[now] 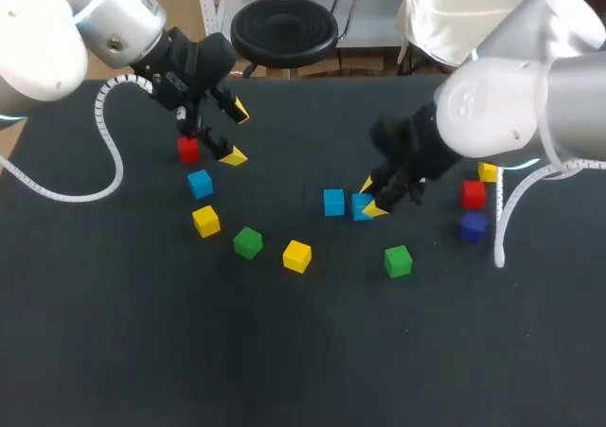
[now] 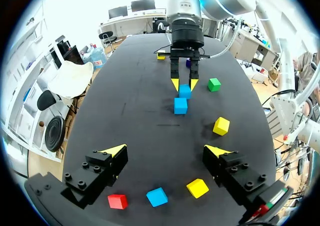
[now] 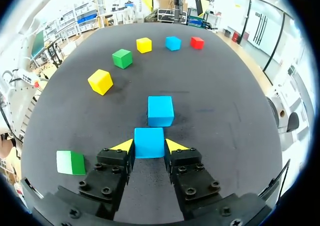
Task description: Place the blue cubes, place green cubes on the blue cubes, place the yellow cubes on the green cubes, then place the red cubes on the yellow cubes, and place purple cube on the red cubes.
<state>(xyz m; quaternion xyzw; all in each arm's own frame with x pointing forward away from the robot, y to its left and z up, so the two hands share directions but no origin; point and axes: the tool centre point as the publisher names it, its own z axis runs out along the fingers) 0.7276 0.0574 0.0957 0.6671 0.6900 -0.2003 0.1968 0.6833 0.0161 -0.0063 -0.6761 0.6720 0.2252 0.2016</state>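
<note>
Right claw [image 3: 149, 145] clenched on blue cube [image 3: 149, 140]; second blue cube [image 3: 160, 110] just ahead. Left claw [image 2: 165, 149] released, spread wide, red cube [image 2: 117, 201] beneath.

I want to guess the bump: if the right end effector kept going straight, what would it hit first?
The near blue cube, right at the right end effector; just past it sits a second blue cube, likely pushed next.

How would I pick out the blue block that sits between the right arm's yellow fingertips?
On the black table, follow the right arm down to the right gripper near the middle. The held blue cube sits between its yellow tips. The neighbouring blue cube beside it and the far blue cube lie free, with nothing gripping them.
</note>
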